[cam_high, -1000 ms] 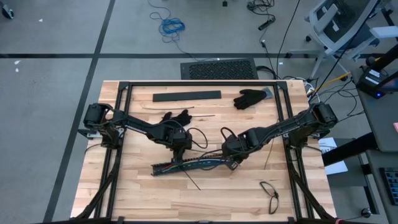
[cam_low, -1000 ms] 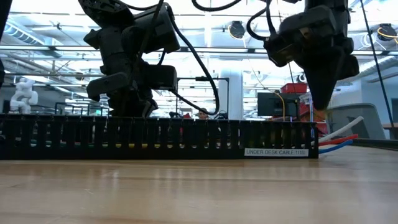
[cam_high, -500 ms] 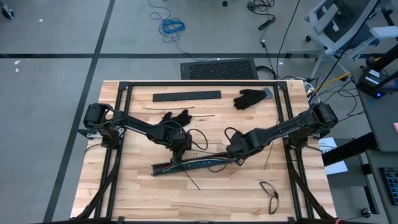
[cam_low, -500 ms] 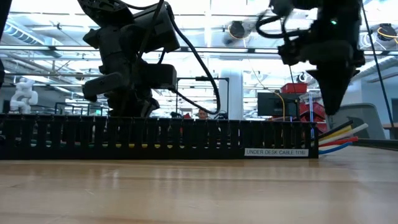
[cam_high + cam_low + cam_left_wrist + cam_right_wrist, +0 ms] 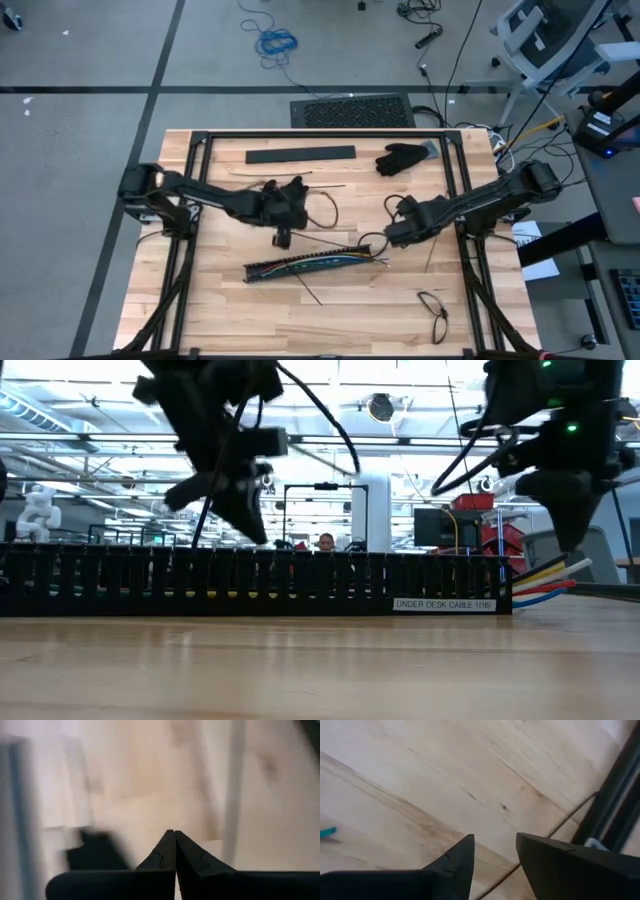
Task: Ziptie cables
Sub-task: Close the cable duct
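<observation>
Cables (image 5: pixel 545 582) beside tray (image 5: pixel 250 582) label (image 5: pixel 444 604) "UNDER DESK CABLE"

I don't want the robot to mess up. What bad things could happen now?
Both grippers are up off the long black slotted cable tray, so nothing steadies it; a bump might slide it.

The coloured cables stick loosely out of the tray's end and no tie shows there, so they might spread or slip out.

The thin black zip-tie strip is around the cables in the tray with its tail sticking up, where the shut left gripper or open right gripper might snag it.
</observation>
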`<state>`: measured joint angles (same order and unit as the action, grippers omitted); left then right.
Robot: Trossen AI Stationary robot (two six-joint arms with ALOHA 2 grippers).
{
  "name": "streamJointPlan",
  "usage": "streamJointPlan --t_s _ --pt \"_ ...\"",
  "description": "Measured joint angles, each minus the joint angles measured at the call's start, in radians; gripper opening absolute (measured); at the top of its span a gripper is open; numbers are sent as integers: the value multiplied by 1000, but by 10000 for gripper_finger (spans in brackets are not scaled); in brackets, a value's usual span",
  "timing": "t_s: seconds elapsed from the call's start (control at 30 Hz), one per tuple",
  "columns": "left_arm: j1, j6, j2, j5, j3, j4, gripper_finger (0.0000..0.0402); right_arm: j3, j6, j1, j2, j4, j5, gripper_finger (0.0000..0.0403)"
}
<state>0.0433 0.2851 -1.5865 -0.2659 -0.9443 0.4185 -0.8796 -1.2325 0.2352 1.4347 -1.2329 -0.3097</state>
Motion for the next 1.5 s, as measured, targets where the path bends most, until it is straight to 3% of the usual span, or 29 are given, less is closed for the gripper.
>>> streamJointPlan --t_s 0.07,0.13,0.23,0.37,0.43,0.6,0.8,0.97,1.17,1.5 --pt "-39 15 38 -61 -12 23 1 51 -19 -2 -65 33 1 142" --pt "-87 -4 81 -46 -29 77 1 106 -42 -6 -138 82 2 144" --pt "-144 -124 172 132 -76 270 7 193 -54 -13 -273 190 3 155" --pt "-131 -433 289 444 -100 467 35 311 -50 -21 -433 348 14 180" --pt "-65 -561 349 490 -91 477 53 356 -46 -20 -485 407 32 193" --pt "180 -796 398 408 -53 500 97 411 -13 -19 -519 510 102 223" --pt "380 -947 330 244 1 405 148 411 43 -18 -504 558 99 244" --pt "409 -989 212 220 48 454 171 411 52 -18 -502 547 72 243" --pt "408 -1039 134 212 52 373 174 411 51 -18 -501 552 72 243" --pt "412 -972 -14 211 52 332 174 411 44 -19 -501 556 73 242"
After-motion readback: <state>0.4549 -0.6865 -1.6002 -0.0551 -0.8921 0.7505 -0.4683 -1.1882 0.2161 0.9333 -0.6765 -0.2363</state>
